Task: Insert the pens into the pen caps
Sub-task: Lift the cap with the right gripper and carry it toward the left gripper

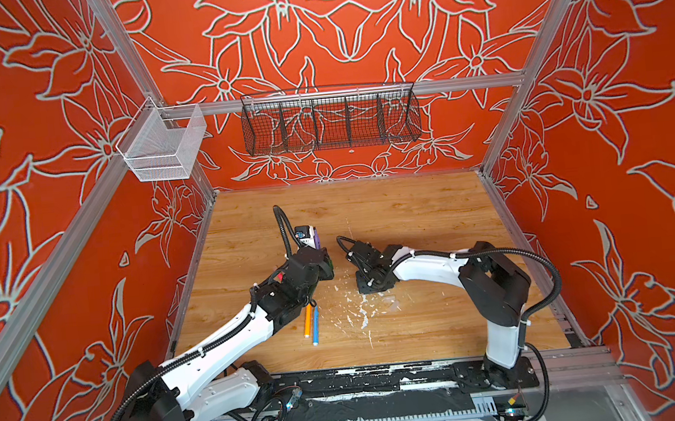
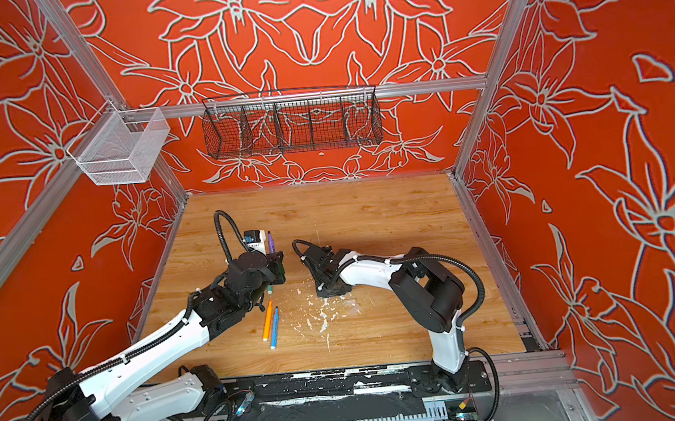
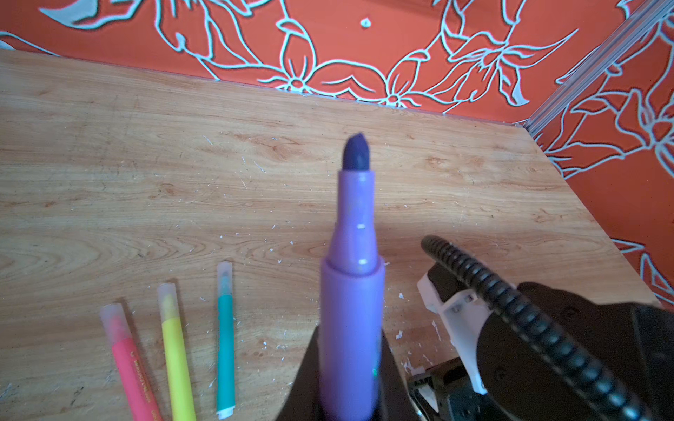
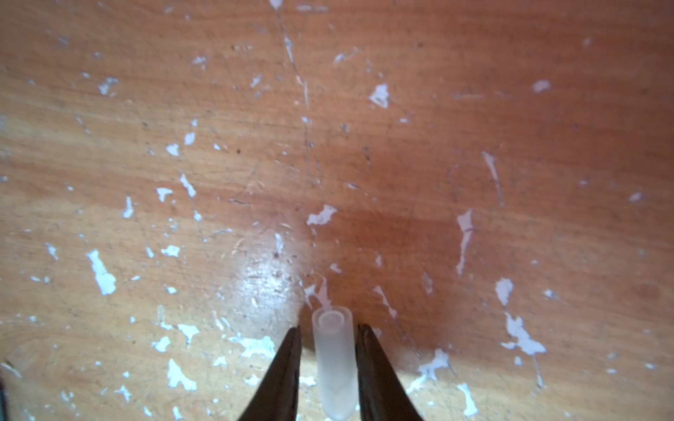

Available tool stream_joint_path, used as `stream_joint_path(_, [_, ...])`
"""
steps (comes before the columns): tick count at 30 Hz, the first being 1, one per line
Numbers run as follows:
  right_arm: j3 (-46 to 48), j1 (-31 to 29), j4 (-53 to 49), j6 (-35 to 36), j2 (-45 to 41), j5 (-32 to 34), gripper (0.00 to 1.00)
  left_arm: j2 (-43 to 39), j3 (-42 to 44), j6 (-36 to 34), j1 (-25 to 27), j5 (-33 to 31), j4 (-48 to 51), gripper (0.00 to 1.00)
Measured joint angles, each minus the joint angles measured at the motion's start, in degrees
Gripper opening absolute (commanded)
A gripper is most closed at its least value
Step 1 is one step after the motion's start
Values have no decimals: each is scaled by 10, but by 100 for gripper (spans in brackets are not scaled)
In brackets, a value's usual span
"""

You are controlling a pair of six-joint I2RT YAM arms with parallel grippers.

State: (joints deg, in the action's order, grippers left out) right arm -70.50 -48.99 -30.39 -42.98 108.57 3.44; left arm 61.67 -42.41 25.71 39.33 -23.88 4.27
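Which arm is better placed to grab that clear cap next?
Right: the right jaws flank the cap, while the left jaws clamp the purple pen, its tip bare.

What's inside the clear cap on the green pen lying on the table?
The green pen has its own teal tip inside the clear cap, visible through the plastic. The frosted wall blurs the tip's exact shape, and nothing else shows inside.
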Motion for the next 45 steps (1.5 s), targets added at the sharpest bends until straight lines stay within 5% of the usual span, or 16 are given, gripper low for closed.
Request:
stream_joint_path(36, [-13,-2,-4,16,8,1,6,-3,-1,9,0,14,10,0])
stream_joint_path(40, [5,-2,-5,14,-10,1,4,-4,-34,61,-4,61,82,0])
stream_joint_path(45, [66,-2,2,-10,-101,2,4,-45,-29,112,-5,193,98,0])
